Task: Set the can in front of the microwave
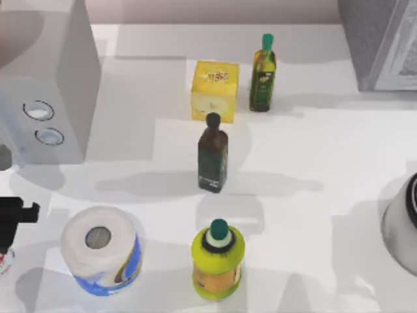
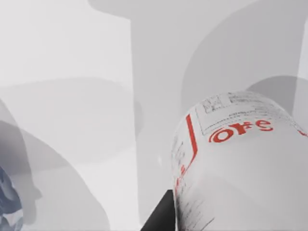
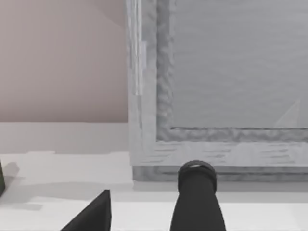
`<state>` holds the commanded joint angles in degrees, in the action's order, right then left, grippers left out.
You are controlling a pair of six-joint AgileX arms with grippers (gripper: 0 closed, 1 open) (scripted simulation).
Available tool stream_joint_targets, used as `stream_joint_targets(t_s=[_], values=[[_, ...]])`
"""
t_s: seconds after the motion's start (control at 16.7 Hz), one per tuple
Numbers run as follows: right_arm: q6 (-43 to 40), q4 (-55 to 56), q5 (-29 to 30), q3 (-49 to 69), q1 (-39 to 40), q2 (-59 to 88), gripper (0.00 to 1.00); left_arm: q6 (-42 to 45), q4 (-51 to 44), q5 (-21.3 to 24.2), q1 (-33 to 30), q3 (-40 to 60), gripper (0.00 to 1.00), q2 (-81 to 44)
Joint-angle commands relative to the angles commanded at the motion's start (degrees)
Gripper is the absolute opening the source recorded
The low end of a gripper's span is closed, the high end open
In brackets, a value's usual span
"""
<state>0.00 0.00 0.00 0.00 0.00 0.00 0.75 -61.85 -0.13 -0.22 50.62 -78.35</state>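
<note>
Can [image 2: 240,168] first: it is white and round like a tube, smooth, with red letters and tiny print on its side. It sits right up close to the left wrist camera, with a black finger [image 2: 161,216] beside it, so I think the left jaws are pinching it. From above, a small bit of white and red [image 1: 5,261] shows at the far left edge of the desk [image 1: 313,215], just under the black left gripper [image 1: 16,218].

The microwave [image 1: 52,91] is a big, light grey box with flat sides and two round dials [image 1: 43,122]. The can is already near its front, a little below the dials as seen from above. What is left, I think, is to put it down and let go.

The right gripper [image 3: 144,211] is far off on the right, parked by a darker grey box [image 3: 216,96] with a rough frame. Its black fingers have a dark bottle with a round black top between them.
</note>
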Motion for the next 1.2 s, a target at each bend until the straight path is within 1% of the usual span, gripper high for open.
stream_joint_targets(t_s=[0.6,0.66,1.2], values=[[0.0,0.0,0.0,0.0,0.0,0.0,1.0,0.0,0.0,0.0,0.0,0.0,0.98,0.0],[0.0,0.0,0.0,0.0,0.0,0.0,1.0,0.0,0.0,0.0,0.0,0.0,1.0,0.0],[0.0,0.0,0.0,0.0,0.0,0.0,1.0,0.0,-0.2,0.0,0.0,0.2,1.0,0.1]])
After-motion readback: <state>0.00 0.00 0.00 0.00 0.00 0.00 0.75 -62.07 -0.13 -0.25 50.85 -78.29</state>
